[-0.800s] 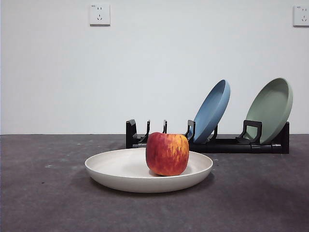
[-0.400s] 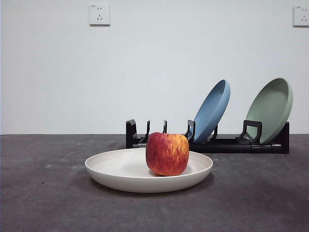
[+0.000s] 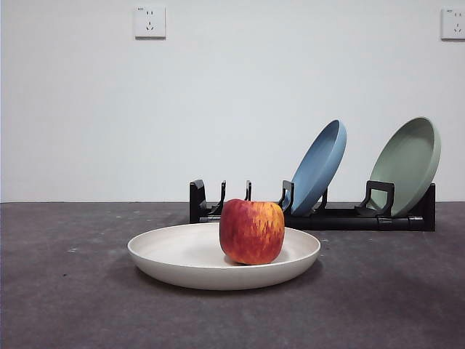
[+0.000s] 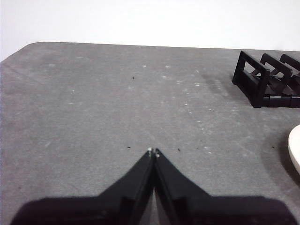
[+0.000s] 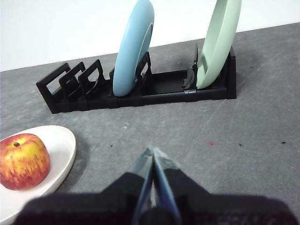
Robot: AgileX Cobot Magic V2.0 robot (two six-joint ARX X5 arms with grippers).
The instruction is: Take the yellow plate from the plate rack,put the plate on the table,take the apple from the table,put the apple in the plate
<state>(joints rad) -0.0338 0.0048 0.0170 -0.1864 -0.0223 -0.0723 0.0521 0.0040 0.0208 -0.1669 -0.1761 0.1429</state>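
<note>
The cream yellow plate (image 3: 182, 258) lies flat on the dark grey table (image 3: 58, 291), in front of the black plate rack (image 3: 341, 217). The red-and-yellow apple (image 3: 251, 231) stands in the plate, right of its middle. The right wrist view shows the apple (image 5: 22, 161) in the plate (image 5: 61, 143), with the rack (image 5: 154, 89) behind. My right gripper (image 5: 153, 153) is shut and empty, over bare table beside the plate. My left gripper (image 4: 153, 152) is shut and empty over bare table; the plate's rim (image 4: 295, 147) and the rack's end (image 4: 262, 77) show at that view's edge. Neither arm appears in the front view.
A blue plate (image 3: 317, 167) and a sage-green plate (image 3: 407, 166) lean in the rack's middle and right slots; its left slots hold nothing. A white wall with two sockets (image 3: 150, 22) rises behind the table.
</note>
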